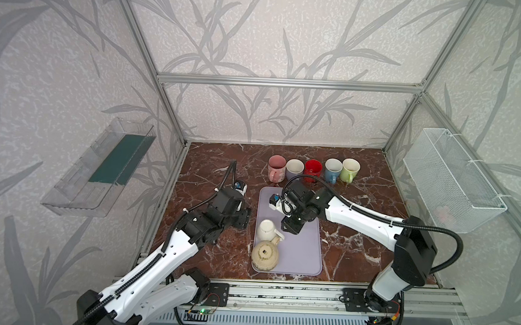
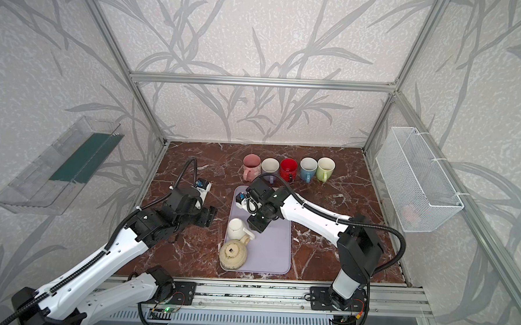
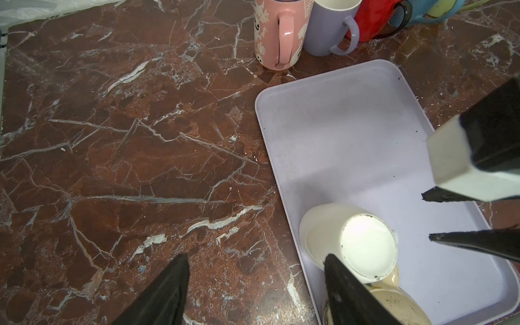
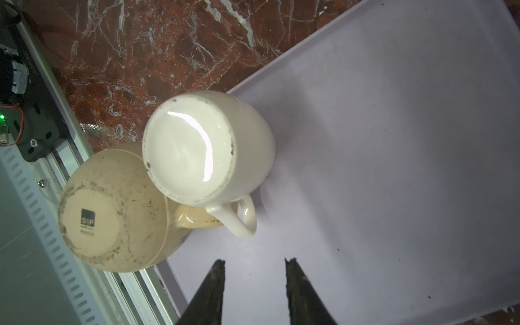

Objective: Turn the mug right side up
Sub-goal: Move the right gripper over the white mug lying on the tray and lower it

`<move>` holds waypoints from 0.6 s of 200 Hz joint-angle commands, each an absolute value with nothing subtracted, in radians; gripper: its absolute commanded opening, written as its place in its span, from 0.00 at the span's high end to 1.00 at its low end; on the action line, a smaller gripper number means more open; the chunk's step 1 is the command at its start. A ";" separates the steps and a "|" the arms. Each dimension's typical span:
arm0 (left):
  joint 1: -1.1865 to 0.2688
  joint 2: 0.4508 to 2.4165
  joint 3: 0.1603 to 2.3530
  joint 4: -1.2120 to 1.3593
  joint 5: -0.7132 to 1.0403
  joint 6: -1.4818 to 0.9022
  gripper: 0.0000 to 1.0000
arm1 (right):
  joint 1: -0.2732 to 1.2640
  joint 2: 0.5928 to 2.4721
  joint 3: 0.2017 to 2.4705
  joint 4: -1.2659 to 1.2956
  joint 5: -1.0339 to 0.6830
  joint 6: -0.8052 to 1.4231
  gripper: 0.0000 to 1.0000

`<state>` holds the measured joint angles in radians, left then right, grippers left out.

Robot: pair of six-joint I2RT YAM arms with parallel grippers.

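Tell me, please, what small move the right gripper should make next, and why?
Probably ease the right gripper forward until its jaws straddle the handle of the upside-down white mug. The jaws stand apart and empty, short of that handle, which points toward them, and the mug rests base-up on the tray.

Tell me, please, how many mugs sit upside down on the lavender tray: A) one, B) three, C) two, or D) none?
C: the white mug and the cream mug both sit on the tray with their bases facing up.
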<state>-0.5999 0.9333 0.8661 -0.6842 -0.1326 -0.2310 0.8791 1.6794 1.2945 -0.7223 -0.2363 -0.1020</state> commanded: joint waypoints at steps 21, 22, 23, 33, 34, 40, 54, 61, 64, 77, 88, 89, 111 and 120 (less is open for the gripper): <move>-0.593 0.925 0.860 -0.703 -0.137 -0.215 0.26 | 0.912 1.754 1.333 -0.715 -0.278 -0.106 0.59; -0.594 0.925 0.860 -0.702 -0.137 -0.214 0.26 | 0.912 1.756 1.334 -0.717 -0.279 -0.107 0.59; -0.594 0.925 0.860 -0.702 -0.137 -0.214 0.26 | 0.913 1.757 1.334 -0.717 -0.279 -0.108 0.59; -0.594 0.923 0.860 -0.701 -0.139 -0.214 0.26 | 0.917 1.773 1.343 -0.725 -0.277 -0.110 0.58; -0.594 0.923 0.860 -0.702 -0.139 -0.213 0.26 | 0.918 1.775 1.344 -0.725 -0.277 -0.110 0.58; -0.594 0.922 0.860 -0.702 -0.141 -0.213 0.26 | 0.921 1.782 1.349 -0.727 -0.277 -0.111 0.58; -0.592 0.924 0.859 -0.700 -0.140 -0.213 0.26 | 0.926 1.797 1.357 -0.725 -0.280 -0.109 0.58; -0.592 0.925 0.860 -0.700 -0.137 -0.212 0.26 | 0.928 1.803 1.359 -0.720 -0.280 -0.109 0.58; -0.594 0.926 0.861 -0.701 -0.135 -0.212 0.26 | 0.929 1.806 1.360 -0.718 -0.281 -0.108 0.58; -0.593 0.924 0.862 -0.702 -0.131 -0.213 0.26 | 0.929 1.822 1.365 -0.712 -0.280 -0.109 0.59; -0.594 0.915 0.860 -0.703 -0.134 -0.213 0.26 | 0.930 1.836 1.370 -0.711 -0.281 -0.106 0.62; -0.594 0.915 0.859 -0.703 -0.135 -0.213 0.26 | 0.930 1.836 1.370 -0.711 -0.281 -0.107 0.62; -0.594 0.903 0.857 -0.700 -0.142 -0.214 0.26 | 0.930 1.854 1.374 -0.709 -0.286 -0.107 0.68; -0.593 0.906 0.856 -0.701 -0.140 -0.213 0.26 | 0.930 1.859 1.378 -0.708 -0.281 -0.107 0.70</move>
